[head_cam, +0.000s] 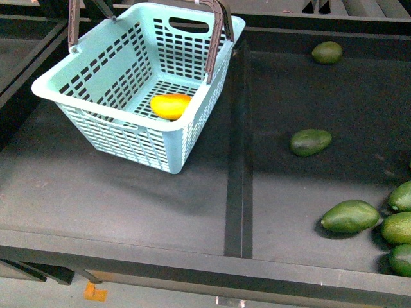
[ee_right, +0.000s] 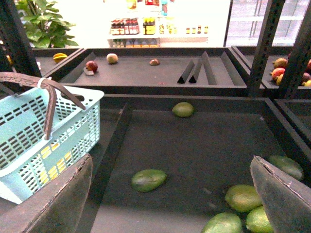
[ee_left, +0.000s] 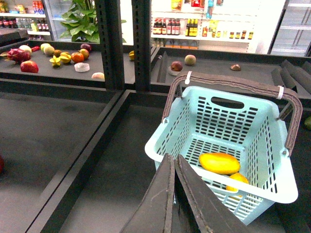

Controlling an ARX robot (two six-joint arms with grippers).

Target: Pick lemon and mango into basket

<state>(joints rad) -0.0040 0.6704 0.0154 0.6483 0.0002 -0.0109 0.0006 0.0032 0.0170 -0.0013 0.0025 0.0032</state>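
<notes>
Teal plastic forms the basket (head_cam: 96,102), which stands on the dark shelf (head_cam: 128,192) at far left, its two brown handles (ee_left: 228,85) raised. The mango (ee_left: 219,163) lies on the slotted floor. The left wrist view shows a second, smaller yellow fruit partly hidden behind the basket's near rim, on the near side of the mango and touching it, judged to be the lemon (ee_left: 238,179); the front view shows only one yellow-orange fruit in the basket. Both task items therefore appear deposited, and the task is judged essentially complete.

The left gripper (ee_left: 174,194) hangs just outside the basket rim with its fingers pressed together and nothing between them. The right gripper (ee_right: 170,194) has its fingers spread wide and empty above the right-hand compartment, where green oval fruits (ee_right: 148,179) lie scattered; these are not task items.

Handling assessment: the mango looks smooth-skinned and moderately heavy, likely to slip in a narrow pinch, so it is best taken across its plump middle. The lemon is judged lighter and firm, with a rind offering better friction; a hold across its short axis, clear of the tapered ends, would suit.
</notes>
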